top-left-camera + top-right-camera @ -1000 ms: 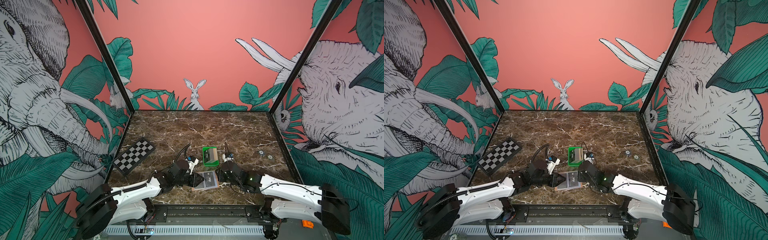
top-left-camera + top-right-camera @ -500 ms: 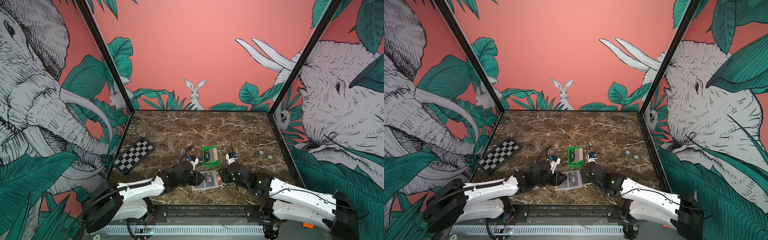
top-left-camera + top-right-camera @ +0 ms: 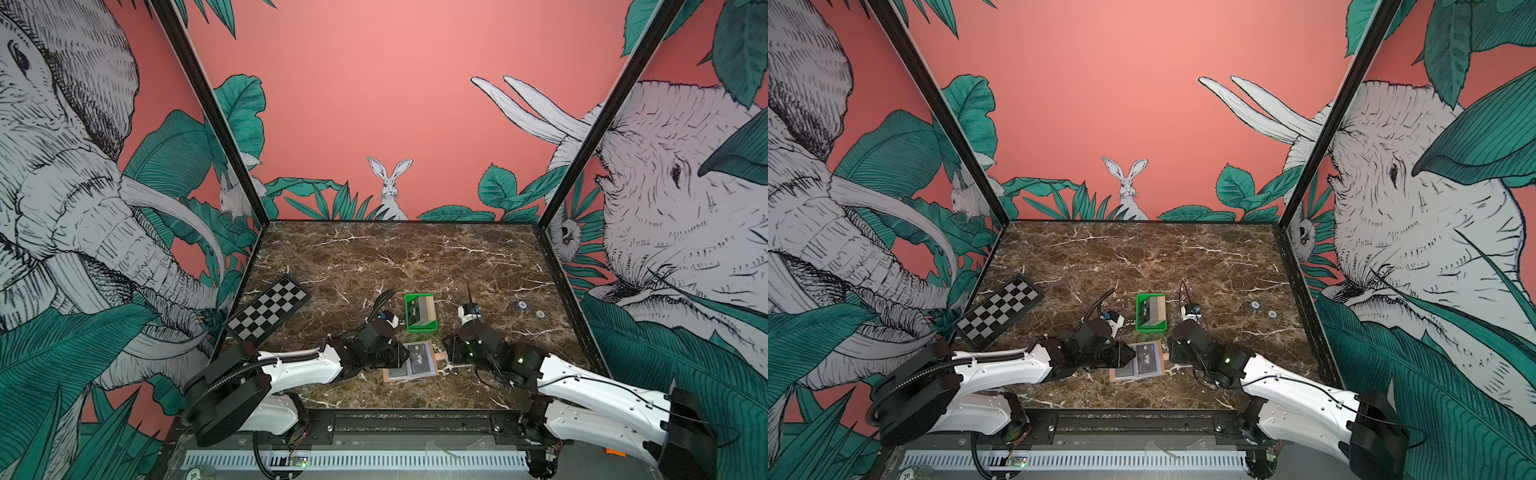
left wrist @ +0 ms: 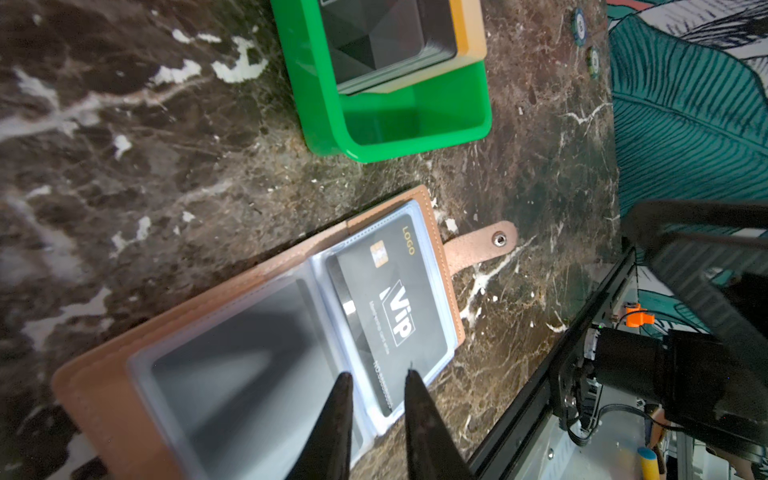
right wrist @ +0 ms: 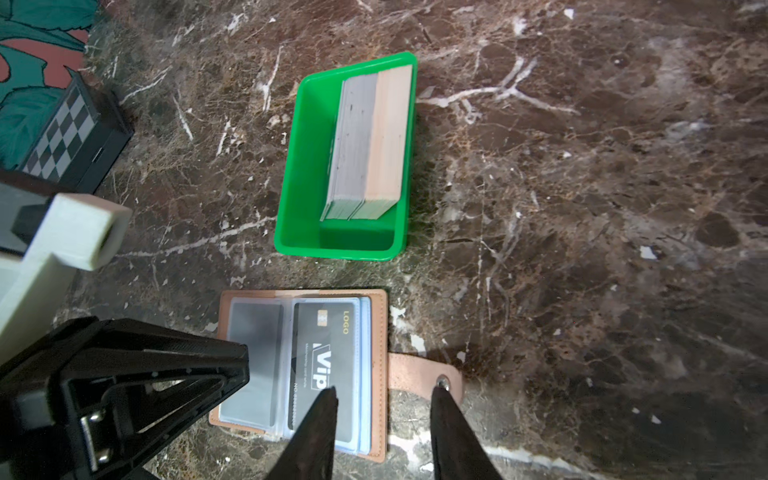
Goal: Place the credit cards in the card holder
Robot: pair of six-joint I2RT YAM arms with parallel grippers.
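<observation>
Left jaws advanced over card holder [image 4: 91, 395]; only wrist views show left, right jaws parted, empty.

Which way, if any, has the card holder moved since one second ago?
No. The card holder still lies just in front of the green tray, as before.

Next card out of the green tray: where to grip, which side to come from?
Likely the top edge of the outermost card, the black one, coming from above. The stack stands on edge, packed against one long wall of the green tray, so the top edges and the black face are exposed. The tray's free space lies beside that black face, leaving room to pinch it across its thickness.
</observation>
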